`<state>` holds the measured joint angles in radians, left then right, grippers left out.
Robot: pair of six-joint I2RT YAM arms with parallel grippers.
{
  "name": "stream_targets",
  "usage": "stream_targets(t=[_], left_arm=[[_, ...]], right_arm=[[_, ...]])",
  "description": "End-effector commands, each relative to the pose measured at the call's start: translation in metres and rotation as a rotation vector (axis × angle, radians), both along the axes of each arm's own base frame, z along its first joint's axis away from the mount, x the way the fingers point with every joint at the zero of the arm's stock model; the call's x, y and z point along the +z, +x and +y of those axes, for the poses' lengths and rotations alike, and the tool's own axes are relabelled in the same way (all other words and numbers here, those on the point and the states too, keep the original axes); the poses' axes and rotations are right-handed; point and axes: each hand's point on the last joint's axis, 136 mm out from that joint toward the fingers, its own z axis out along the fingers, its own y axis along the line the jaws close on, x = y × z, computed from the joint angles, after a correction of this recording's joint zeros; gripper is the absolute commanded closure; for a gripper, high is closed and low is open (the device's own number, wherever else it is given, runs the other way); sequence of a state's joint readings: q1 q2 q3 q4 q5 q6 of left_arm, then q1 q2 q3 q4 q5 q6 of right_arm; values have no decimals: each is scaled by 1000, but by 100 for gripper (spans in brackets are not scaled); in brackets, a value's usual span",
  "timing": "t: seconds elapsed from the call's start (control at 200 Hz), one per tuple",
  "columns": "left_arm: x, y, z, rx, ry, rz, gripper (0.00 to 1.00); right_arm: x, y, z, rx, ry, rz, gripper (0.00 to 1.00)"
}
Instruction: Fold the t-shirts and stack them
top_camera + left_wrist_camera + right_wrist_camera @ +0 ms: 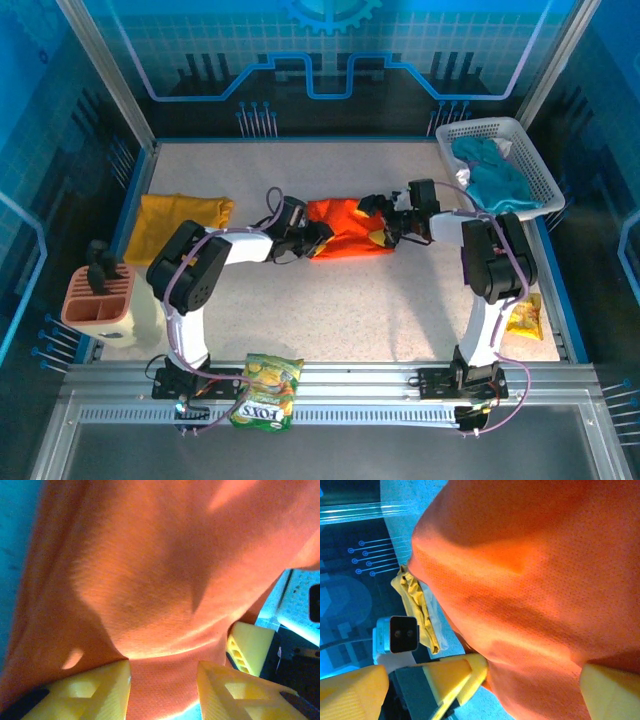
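Orange t-shirt point(345, 228), soft and floppy, is sagging between my left gripper point(318, 238) and right gripper point(384, 225); they are at its opposite edges, neither clenched on cloth.

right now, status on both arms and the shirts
Left gripper and right gripper at opposite ends of the orange t-shirt, cloth between both sets of fingers. Mustard t-shirt lying far left. Orange cloth between the grippers.

Both ends of the orange t-shirt point(345, 228) lie hidden under the left gripper point(318, 238) and right gripper point(378, 218).
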<state>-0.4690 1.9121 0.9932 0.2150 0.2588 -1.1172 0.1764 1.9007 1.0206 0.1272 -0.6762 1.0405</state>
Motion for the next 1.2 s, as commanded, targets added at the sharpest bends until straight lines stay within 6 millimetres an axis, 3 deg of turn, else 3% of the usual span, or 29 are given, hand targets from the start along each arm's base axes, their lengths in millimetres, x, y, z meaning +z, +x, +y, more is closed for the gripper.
stream_targets(t=[0.0,0.205,0.275,0.49,0.64,0.791,0.961,1.061,1.196], left_arm=[[-43,-25,49,63,191,116,59],[-36,-32,54,58,186,125,59],[-18,-28,49,47,158,101,59],[66,4,16,-63,63,-28,57],[91,29,2,-86,44,-88,56],[92,58,-15,-91,25,-140,56],[65,84,-32,-102,7,-116,57],[53,94,-34,-96,14,-120,57],[39,105,-22,-68,61,-130,57]], right_arm=[[-20,-16,-24,-72,-119,65,1],[-13,-18,-31,-131,-126,50,1],[1,-14,-28,-119,-107,15,1],[52,4,-13,-44,-56,-81,1],[72,19,-5,-34,-32,-114,1],[68,40,5,-13,-19,-106,1],[59,69,11,9,-24,-124,1],[53,85,9,21,-28,-134,1],[40,106,1,17,-38,-152,2]])
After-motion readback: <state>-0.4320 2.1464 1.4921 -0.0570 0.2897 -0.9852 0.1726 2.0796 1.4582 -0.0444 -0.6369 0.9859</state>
